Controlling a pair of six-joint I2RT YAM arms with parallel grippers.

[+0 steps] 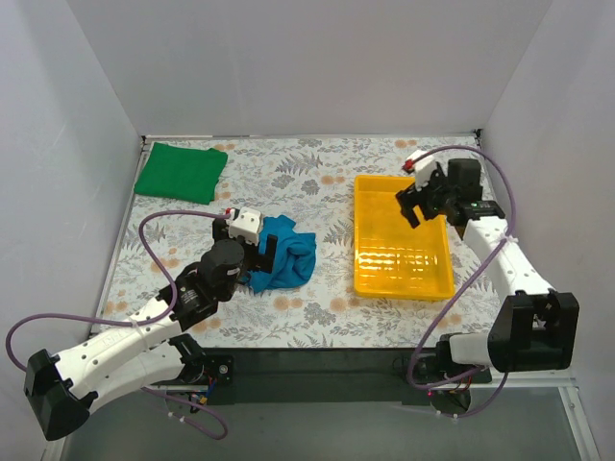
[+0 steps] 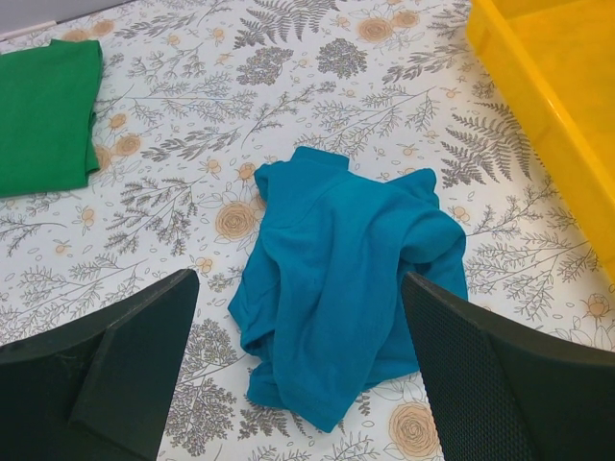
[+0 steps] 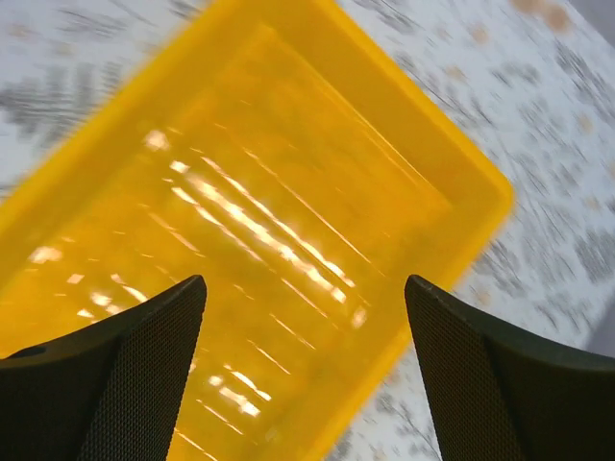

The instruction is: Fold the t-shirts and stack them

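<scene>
Teal t-shirt (image 2: 346, 279) crumpled near yellow tray (image 1: 404, 261), green t-shirt (image 1: 180, 171) folded at far-left corner, both jaws spread.

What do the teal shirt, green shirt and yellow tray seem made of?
Teal-blue t-shirt: soft matte cloth, probably cotton knit; it slumps in limp creases. Green t-shirt: similar matte cloth, folded flat. Yellow tray: rigid glossy plastic, judging by glare streaks.

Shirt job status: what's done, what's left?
Done: the green shirt lies folded flat at the far left corner.
In hand: nothing is gripped. The left gripper hangs open over the crumpled teal shirt; the right gripper is open above the tray.
Left: fold the teal shirt, then stack the two.
</scene>
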